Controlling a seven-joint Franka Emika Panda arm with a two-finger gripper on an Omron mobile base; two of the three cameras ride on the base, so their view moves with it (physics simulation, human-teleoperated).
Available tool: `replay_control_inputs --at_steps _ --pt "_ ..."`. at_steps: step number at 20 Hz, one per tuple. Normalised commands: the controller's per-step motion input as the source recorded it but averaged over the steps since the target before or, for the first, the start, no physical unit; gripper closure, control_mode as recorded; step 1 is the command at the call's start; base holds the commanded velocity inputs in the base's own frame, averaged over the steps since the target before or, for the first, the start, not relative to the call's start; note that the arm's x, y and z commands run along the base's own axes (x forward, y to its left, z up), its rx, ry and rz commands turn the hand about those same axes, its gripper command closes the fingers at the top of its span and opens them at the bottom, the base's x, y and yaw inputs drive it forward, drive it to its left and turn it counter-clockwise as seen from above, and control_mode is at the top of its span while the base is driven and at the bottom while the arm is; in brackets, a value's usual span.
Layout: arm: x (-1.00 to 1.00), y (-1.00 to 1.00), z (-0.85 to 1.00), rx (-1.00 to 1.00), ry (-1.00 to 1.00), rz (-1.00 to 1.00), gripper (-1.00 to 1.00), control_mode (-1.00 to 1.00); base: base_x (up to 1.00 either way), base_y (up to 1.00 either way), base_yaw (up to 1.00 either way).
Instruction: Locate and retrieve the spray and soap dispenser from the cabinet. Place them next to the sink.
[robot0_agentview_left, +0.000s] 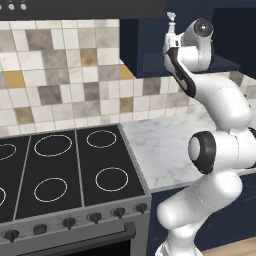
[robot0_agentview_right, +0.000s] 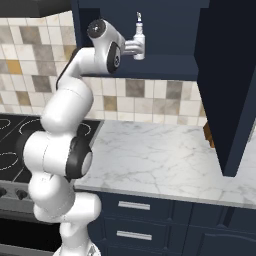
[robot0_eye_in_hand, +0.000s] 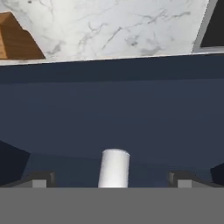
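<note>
The spray, a slim white bottle with a pale trigger nozzle, stands upright on the shelf of the navy cabinet. Its nozzle pokes up above my hand in the left base view. My gripper is open inside the cabinet, level with the bottle. The white body of the spray rises between the two fingertips, with wide gaps on both sides and no contact. The soap dispenser and the sink are out of view.
The cabinet's open door hangs to the right over the marble counter. A brown wooden object sits at the counter's back. The black stovetop lies to the left, and navy drawers are below the counter.
</note>
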Motion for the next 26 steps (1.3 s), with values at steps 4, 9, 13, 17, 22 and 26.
replay_control_inputs --at_steps 4,9,13,17,22,26 --pt "0.64 -0.13 -0.06 0.12 0.14 -0.02 -1.0 -1.0 0.0 0.0 0.0" --pt "0.56 -0.11 -0.03 0.03 0.01 0.03 -1.0 -1.0 0.0 0.0 0.0" --pt "0.37 -0.09 -0.05 0.0 -0.05 0.06 -1.0 -1.0 0.0 0.0 0.0" --pt "0.32 -0.01 -0.08 0.0 -0.01 0.04 -1.0 -1.0 0.0 0.0 0.0" --pt "0.37 0.0 -0.21 0.01 -0.01 0.05 -1.0 -1.0 0.0 0.0 0.0" --pt "0.37 -0.03 -0.09 0.0 -0.03 0.03 -1.0 -1.0 0.0 0.0 0.0"
